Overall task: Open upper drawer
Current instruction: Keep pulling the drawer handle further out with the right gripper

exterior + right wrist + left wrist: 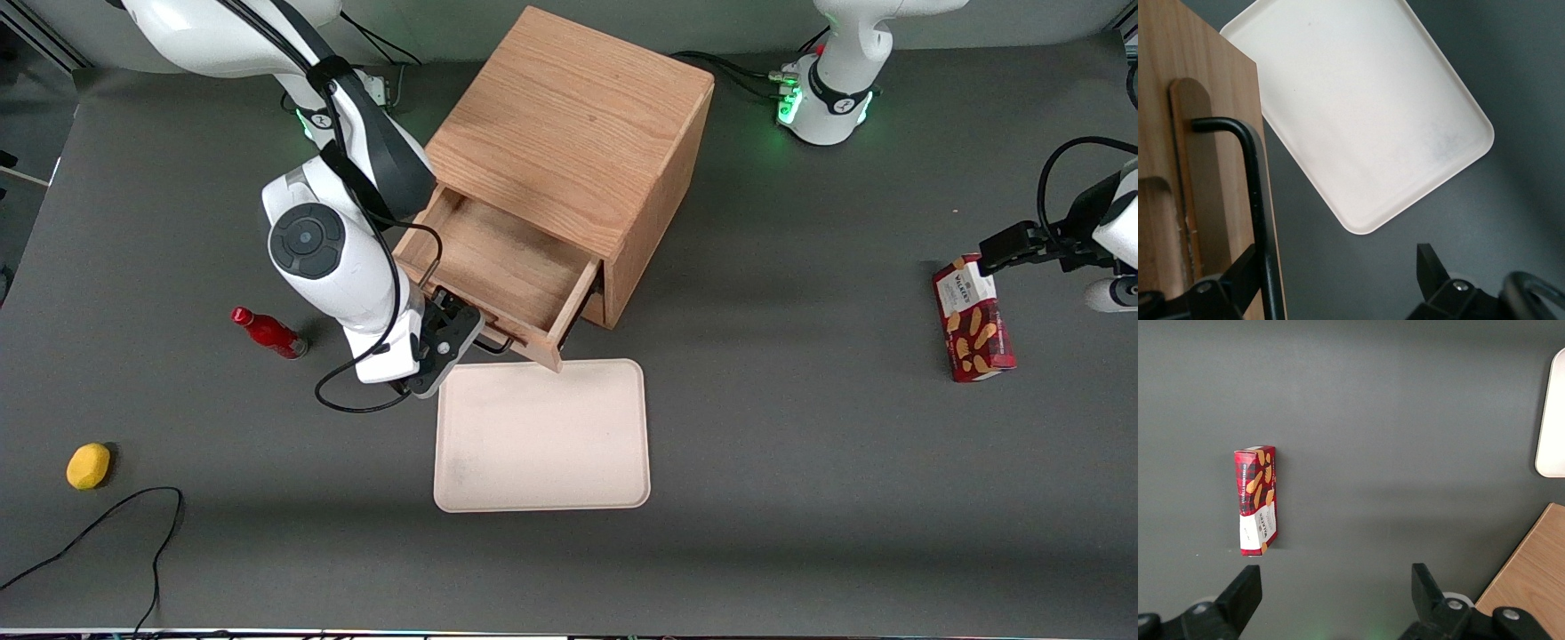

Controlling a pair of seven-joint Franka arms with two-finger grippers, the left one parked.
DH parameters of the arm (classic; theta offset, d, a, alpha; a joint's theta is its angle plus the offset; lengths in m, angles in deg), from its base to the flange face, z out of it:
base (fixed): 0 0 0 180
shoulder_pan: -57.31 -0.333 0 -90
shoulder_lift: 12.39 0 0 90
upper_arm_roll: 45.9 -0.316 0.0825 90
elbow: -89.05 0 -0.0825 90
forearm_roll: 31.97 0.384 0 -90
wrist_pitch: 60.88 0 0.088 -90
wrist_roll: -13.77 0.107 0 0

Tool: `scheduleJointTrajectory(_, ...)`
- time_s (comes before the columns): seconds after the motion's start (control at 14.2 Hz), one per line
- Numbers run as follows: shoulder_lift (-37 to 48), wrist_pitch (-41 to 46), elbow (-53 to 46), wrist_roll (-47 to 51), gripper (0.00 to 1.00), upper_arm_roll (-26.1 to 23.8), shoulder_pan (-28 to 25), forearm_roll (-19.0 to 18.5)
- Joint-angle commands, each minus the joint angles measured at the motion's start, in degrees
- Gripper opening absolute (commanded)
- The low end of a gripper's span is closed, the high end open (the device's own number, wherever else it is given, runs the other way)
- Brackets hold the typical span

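The oak cabinet (578, 133) stands at the middle of the table. Its upper drawer (498, 267) is pulled out toward the front camera, and its bare wooden floor shows with nothing in it. The drawer front (1198, 133) carries a thin black wire handle (1257, 200). My right gripper (449, 333) sits at the drawer front, at the handle. It is open: the fingers (1245, 270) stand wide apart. The handle bar runs just inside one finger, and the wider gap (1338, 273) holds only grey table. The lower drawer is hidden under the upper one.
A cream tray (542, 436) lies flat just in front of the drawer, nearly touching its corner. A red bottle (267, 332) lies beside my arm, and a yellow lemon-like thing (88, 466) with a black cable (133, 516) sits nearer the camera. A red cookie box (973, 318) lies toward the parked arm's end.
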Motion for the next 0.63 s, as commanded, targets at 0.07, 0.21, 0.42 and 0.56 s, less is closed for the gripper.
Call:
scheduleJointTrajectory(0.07,-1.75,1.03,-1.95,-3.31,1.00,1.78,0.33,0.11)
scheduleJointTrajectory(0.21,-1.75,1.03,-2.04,-3.31,1.00,1.87,0.24,0.11)
scheduleJointTrajectory(0.42,-1.75,1.03,-2.12,-3.31,1.00,1.87,0.33,0.02)
scheduleJointTrajectory(0.56,-2.28,1.12,-3.61,-3.23,1.00,1.87,0.33,0.11)
